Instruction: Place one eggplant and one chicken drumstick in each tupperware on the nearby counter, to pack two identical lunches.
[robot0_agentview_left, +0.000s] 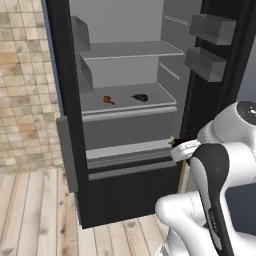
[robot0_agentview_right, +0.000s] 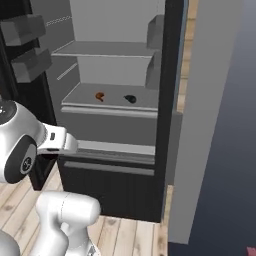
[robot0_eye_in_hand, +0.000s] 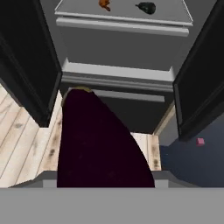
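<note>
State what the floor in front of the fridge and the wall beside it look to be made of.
Floor: pale wooden planks, matte, with visible grain and plank seams. Wall: small beige and tan tiles or bricks, matte, with a regular grid of joints; which of the two is unclear.

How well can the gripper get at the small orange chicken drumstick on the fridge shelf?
Probably not yet: the gripper seems full, holding a large purple eggplant; the shelf itself lies open.

Flat, even rendered light with no glare; soft, slightly blurred edges; faint shadows inside the fridge (robot0_agentview_left: 125, 75); surroundings dim.
</note>
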